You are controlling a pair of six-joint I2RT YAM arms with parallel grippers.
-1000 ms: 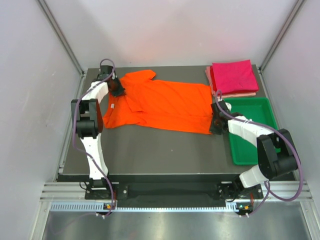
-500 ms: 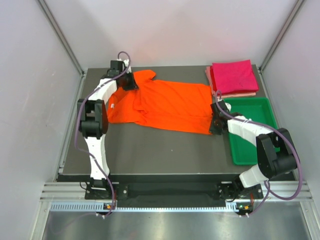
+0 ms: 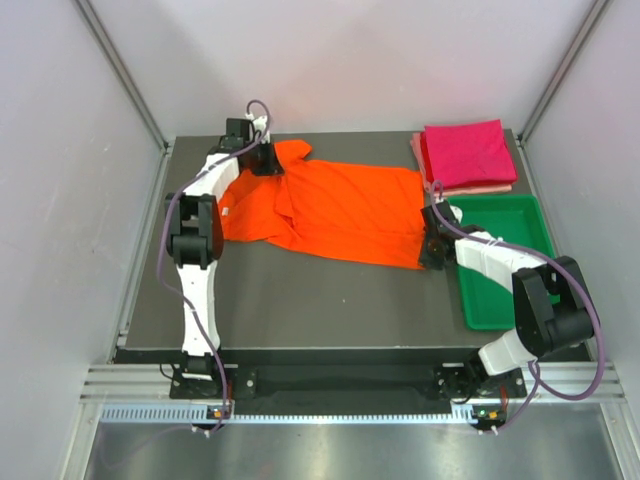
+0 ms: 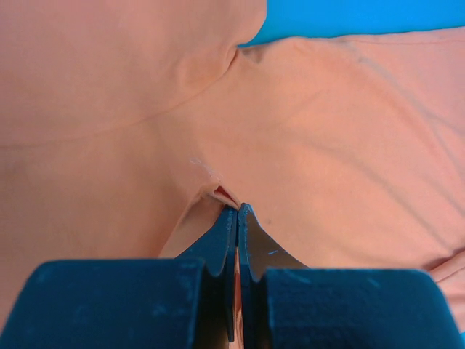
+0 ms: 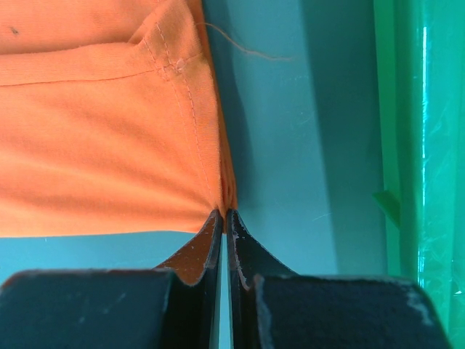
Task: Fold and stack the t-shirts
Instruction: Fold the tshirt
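Note:
The bright orange t-shirt (image 3: 345,210) lies spread across the table, collar end to the left. My left gripper (image 3: 268,164) is shut on a pinch of this shirt near its far left shoulder; the left wrist view shows the jaws (image 4: 237,211) closed on a small raised fold of the orange cloth (image 4: 327,131). My right gripper (image 3: 432,250) is shut on the shirt's near right hem corner, and its jaws (image 5: 224,214) grip the stitched edge of the orange cloth (image 5: 109,145). A magenta t-shirt (image 3: 467,152), folded square, rests on a pale pink one (image 3: 480,188) at the back right.
A green plastic tray (image 3: 500,300) sits at the right, just beside the right gripper; its rim (image 5: 429,145) shows in the right wrist view. Grey walls and metal posts enclose the table on three sides. Dark table surface (image 3: 320,300) lies in front of the shirt.
My left gripper has moved right and farther back along the table, dragging the shirt's left part with it. The shirt's left edge has shifted right. The right arm has stayed still.

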